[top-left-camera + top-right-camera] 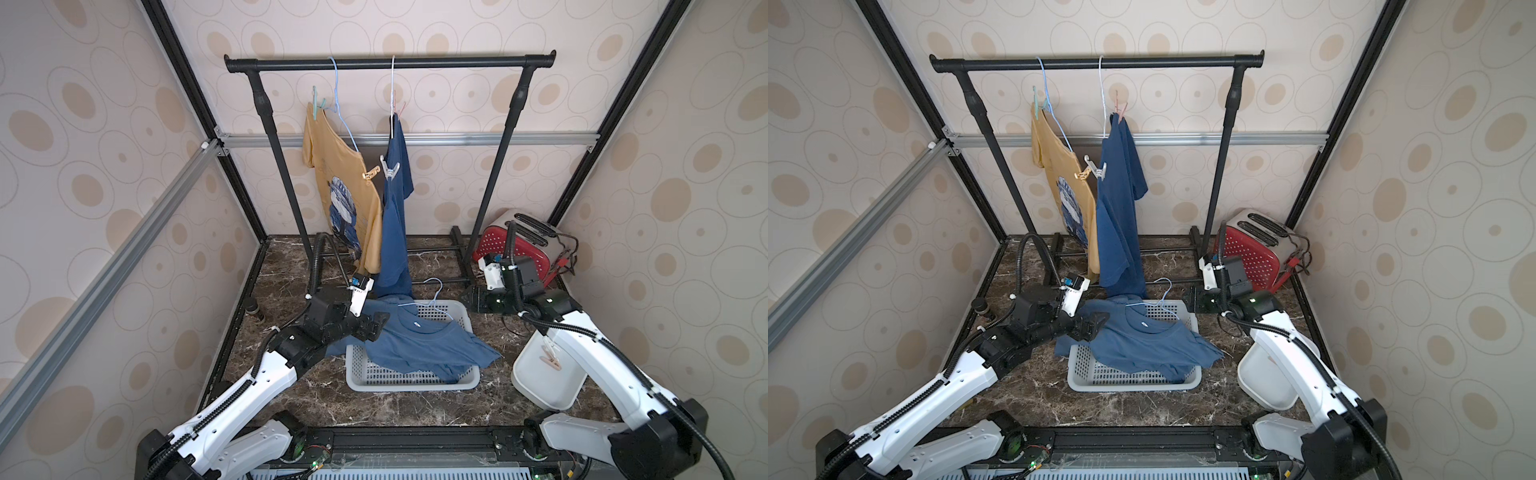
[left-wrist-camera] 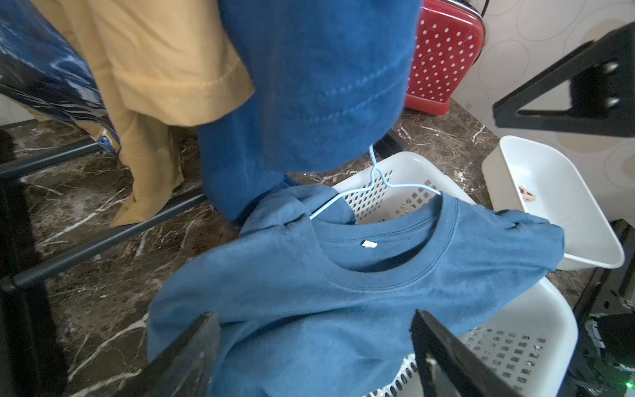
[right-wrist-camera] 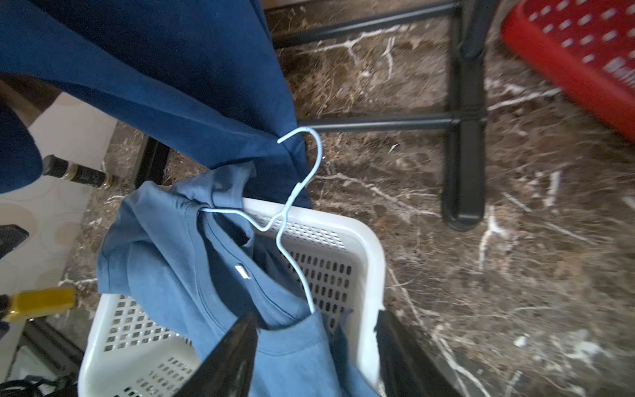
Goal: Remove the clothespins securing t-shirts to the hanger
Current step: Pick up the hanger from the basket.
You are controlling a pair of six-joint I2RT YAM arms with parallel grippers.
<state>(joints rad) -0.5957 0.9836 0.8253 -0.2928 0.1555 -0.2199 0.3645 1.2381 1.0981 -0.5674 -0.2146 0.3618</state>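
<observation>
The left end effector [image 1: 379,326] and right end effector [image 1: 469,298] sit low by the white perforated plastic basket [image 1: 411,386], jaws wide and empty, the left above the medium blue t-shirt [image 1: 419,340] draped there. The translucent white clothespin [image 1: 390,168] on the hanging navy t-shirt [image 1: 395,232] and the yellow clothespin [image 1: 371,172] on the mustard t-shirt [image 1: 332,166] are high above, handles tilted upward, almost over the left end effector, probably the nearer.
</observation>
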